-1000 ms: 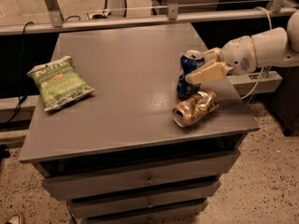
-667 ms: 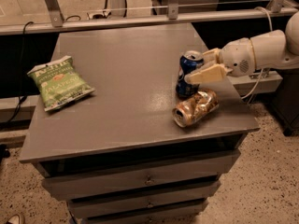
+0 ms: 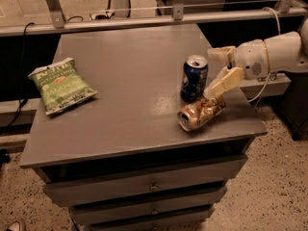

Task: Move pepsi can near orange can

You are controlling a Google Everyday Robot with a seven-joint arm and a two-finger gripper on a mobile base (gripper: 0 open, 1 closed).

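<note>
The white arm (image 3: 276, 52) reaches in from the right edge, roughly level and held low over the right side of the gray counter (image 3: 125, 57). Its wrist points left toward the cans. At its end the pincer (image 3: 210, 74) is spread wide and grips nothing. One cream-colored finger (image 3: 220, 54) sits higher and points left at about the height of the blue can's top. The other finger (image 3: 224, 82) slants down and left, and its tip lies over the far end of the orange can. Whether that tip touches the metal cannot be told. The pepsi can (image 3: 194, 78) stands upright on the right half of the counter, just left of the pincer's open mouth and outside its fingers, with its silver top and round logo in view. The orange can (image 3: 201, 113) lies on its side right in front of the pepsi can, nearly touching it, dented, with its silver end turned toward the front left. Well apart, near the left edge, a green chip bag (image 3: 61, 84) lies flat. Drawers (image 3: 149, 182) stack under the counter top.
</note>
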